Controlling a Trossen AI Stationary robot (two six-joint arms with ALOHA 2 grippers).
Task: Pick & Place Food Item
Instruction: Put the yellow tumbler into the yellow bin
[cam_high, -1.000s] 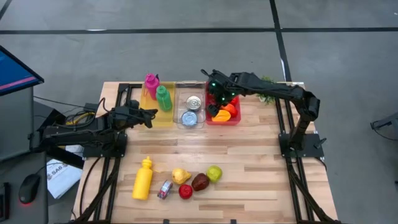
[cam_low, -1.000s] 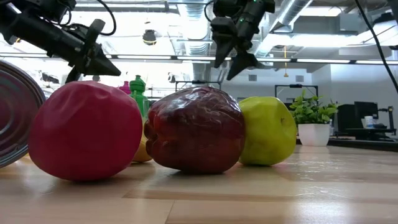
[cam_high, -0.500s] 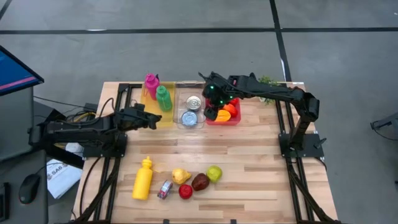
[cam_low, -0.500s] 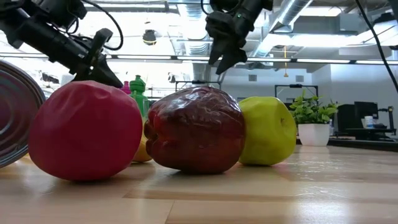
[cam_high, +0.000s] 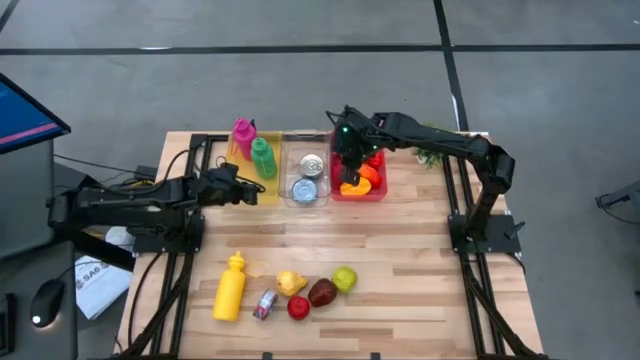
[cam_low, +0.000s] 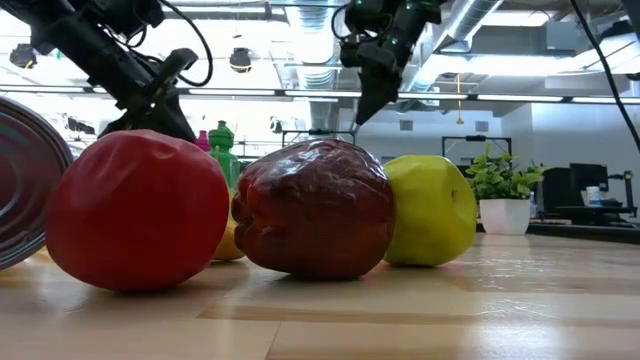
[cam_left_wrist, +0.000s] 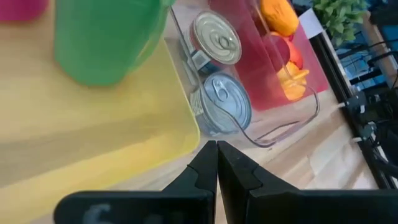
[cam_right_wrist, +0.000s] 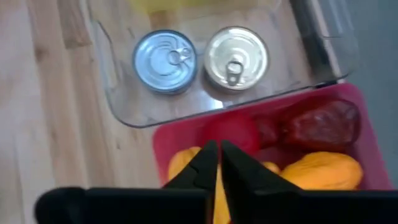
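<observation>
Red bin (cam_high: 375, 192), far right: your right gripper (cam_high: 349, 160) hangs above it, fingers pinched shut on nothing, while apples (cam_high: 322, 292) lie near centre; descending closed, it risks knocking produce.

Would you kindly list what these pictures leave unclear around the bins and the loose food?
- Red bin, high view: the right tool covers part of its contents.
- Yellow fruit, low view: mostly hidden behind the two red fruits.
- Green bottle, left wrist view: top cut off by the edge.
- Can, low view: cut off at the edge.
</observation>
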